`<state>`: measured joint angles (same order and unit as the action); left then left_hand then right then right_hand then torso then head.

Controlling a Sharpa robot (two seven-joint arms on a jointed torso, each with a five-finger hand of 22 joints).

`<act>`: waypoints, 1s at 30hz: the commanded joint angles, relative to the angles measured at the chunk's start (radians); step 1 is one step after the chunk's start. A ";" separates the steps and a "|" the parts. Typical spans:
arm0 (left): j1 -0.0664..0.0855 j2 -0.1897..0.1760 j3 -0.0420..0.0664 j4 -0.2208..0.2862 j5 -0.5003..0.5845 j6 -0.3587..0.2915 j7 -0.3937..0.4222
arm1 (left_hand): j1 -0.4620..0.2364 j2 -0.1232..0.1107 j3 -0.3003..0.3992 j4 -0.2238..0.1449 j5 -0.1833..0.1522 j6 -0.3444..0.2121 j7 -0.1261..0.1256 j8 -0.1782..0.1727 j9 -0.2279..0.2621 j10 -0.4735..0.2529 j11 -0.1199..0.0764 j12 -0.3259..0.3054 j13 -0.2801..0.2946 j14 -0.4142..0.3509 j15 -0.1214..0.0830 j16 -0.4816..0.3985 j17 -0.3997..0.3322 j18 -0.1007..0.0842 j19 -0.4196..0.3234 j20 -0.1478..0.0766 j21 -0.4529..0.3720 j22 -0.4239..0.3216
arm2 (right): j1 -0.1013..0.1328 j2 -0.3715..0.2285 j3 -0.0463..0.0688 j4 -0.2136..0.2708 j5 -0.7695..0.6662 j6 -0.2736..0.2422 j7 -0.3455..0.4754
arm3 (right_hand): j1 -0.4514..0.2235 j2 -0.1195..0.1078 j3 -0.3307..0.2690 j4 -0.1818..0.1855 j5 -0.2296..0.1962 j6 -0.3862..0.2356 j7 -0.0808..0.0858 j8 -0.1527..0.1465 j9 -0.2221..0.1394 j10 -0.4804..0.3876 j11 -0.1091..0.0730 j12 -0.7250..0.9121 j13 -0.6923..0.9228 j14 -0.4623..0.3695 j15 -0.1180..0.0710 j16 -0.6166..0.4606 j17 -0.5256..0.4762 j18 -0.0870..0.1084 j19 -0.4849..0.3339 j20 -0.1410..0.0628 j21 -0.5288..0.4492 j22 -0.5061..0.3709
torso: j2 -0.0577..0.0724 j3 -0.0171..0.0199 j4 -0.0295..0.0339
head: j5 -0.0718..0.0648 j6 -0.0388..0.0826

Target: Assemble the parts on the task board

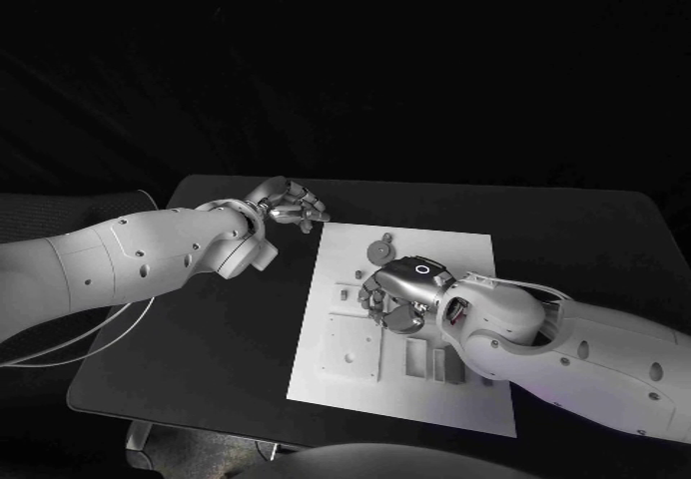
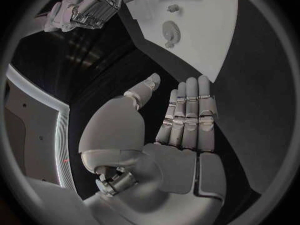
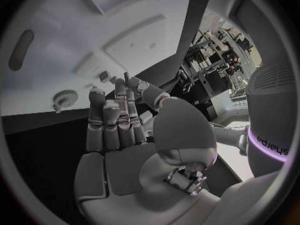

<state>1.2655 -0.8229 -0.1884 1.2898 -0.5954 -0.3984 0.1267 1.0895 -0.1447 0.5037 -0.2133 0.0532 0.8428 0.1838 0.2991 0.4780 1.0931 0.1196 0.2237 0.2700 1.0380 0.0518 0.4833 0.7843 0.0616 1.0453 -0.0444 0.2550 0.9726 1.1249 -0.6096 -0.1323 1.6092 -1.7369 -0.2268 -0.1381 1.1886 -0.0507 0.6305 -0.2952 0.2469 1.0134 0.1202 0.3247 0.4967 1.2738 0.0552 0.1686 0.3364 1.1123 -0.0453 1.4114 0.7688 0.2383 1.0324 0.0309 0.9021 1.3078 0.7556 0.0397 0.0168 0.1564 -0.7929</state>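
White task board (image 1: pixel 345 384) lying mid-table (image 1: pixel 188 399). From the head view, right hand (image 1: pixel 399 292) hovering over the board's middle, fingers curled downward; its wrist view shows them bent, the thumb near their tips, holding nothing. Left hand (image 1: pixel 289 207) off the board's far corner, fingers together and empty. Gear (image 2: pixel 170 31) visible on the board.

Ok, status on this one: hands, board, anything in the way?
Left hand open, off the board's far left corner. Right hand partly closed, over the board. Gear lying untouched. Nothing in the way.
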 commanded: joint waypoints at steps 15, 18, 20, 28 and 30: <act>0.001 0.007 0.000 0.000 0.000 0.002 0.002 | 0.009 0.005 -0.002 0.006 0.002 -0.004 -0.001 0.005 -0.002 -0.003 0.004 -0.006 -0.002 0.008 -0.001 -0.005 0.003 0.013 0.007 -0.003 -0.005 0.002 | -0.034 0.045 -0.020 -0.042 -0.055 0.040 0.008 | -0.003 0.012 0.004 0.003 0.006 0.005 0.000 0.002 0.002 0.004 0.001 -0.005 0.000 -0.001 -0.007 -0.001 -0.001 0.023 -0.002 -0.005 -0.001 0.007 | 0.000 0.0001 0.0001 | 0.018 -0.029; 0.001 0.007 0.000 0.000 0.000 0.001 0.002 | 0.009 0.005 -0.002 0.006 0.002 -0.004 -0.001 0.005 -0.002 -0.003 0.004 -0.006 -0.002 0.008 -0.001 -0.006 0.004 0.013 0.007 -0.003 -0.005 0.002 | -0.038 0.047 -0.022 -0.046 -0.061 0.041 0.007 | -0.003 0.012 0.004 0.003 0.006 0.005 0.000 0.002 0.002 0.004 0.001 -0.006 0.000 -0.001 -0.007 -0.001 -0.001 0.023 -0.002 -0.005 -0.001 0.007 | 0.000 -0.0001 -0.0010 | 0.021 -0.034; 0.001 0.007 0.000 0.000 0.000 0.002 0.002 | 0.009 0.005 -0.002 0.006 0.002 -0.004 -0.001 0.005 -0.002 -0.003 0.004 -0.006 -0.002 0.008 -0.001 -0.006 0.004 0.013 0.007 -0.003 -0.005 0.002 | -0.040 0.048 -0.022 -0.047 -0.062 0.042 0.008 | -0.003 0.012 0.004 0.002 0.006 0.005 0.000 0.002 0.001 0.004 0.001 -0.006 0.000 -0.001 -0.007 -0.001 -0.001 0.023 -0.002 -0.005 -0.001 0.007 | 0.000 0.0002 -0.0010 | 0.024 -0.036; 0.001 0.008 0.000 0.000 0.000 0.002 0.002 | 0.010 0.005 -0.002 0.006 0.002 -0.004 -0.001 0.005 -0.002 -0.003 0.004 -0.007 -0.002 0.008 -0.001 -0.007 0.005 0.013 0.007 -0.003 -0.006 0.002 | -0.045 0.048 -0.024 -0.048 -0.066 0.047 0.008 | -0.003 0.012 0.004 0.002 0.006 0.005 0.000 0.001 0.001 0.005 0.001 -0.006 0.000 0.000 -0.006 -0.001 -0.001 0.023 -0.002 -0.006 -0.001 0.007 | 0.000 0.0004 -0.0004 | 0.033 -0.045; 0.001 0.007 0.000 0.000 0.000 0.002 0.002 | 0.010 0.005 -0.002 0.006 0.002 -0.004 -0.001 0.006 -0.002 -0.003 0.004 -0.007 -0.002 0.008 -0.001 -0.007 0.005 0.013 0.007 -0.003 -0.006 0.002 | -0.045 0.047 -0.024 -0.049 -0.066 0.052 0.008 | -0.003 0.012 0.004 0.002 0.006 0.005 0.000 0.001 0.001 0.005 0.001 -0.006 0.000 0.000 -0.006 -0.001 -0.001 0.023 -0.002 -0.006 -0.001 0.007 | 0.000 0.0000 -0.0010 | 0.035 -0.047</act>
<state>1.2655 -0.8168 -0.1888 1.2883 -0.5954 -0.3980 0.1237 1.0935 -0.1407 0.5038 -0.2133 0.0532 0.8429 0.1837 0.2991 0.4773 1.0933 0.1194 0.2238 0.2693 1.0380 0.0518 0.4794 0.7885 0.0625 1.0491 -0.0480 0.2549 0.9733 1.0807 -0.5621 -0.1561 1.5594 -1.7870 -0.1963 -0.1370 1.1857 -0.0459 0.6319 -0.2937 0.2490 1.0126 0.1206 0.3228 0.4972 1.2719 0.0535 0.1686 0.3358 1.1107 -0.0477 1.4114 0.7690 0.2382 1.0273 0.0323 0.9021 1.3075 0.7556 0.0400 0.0162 0.1887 -0.8367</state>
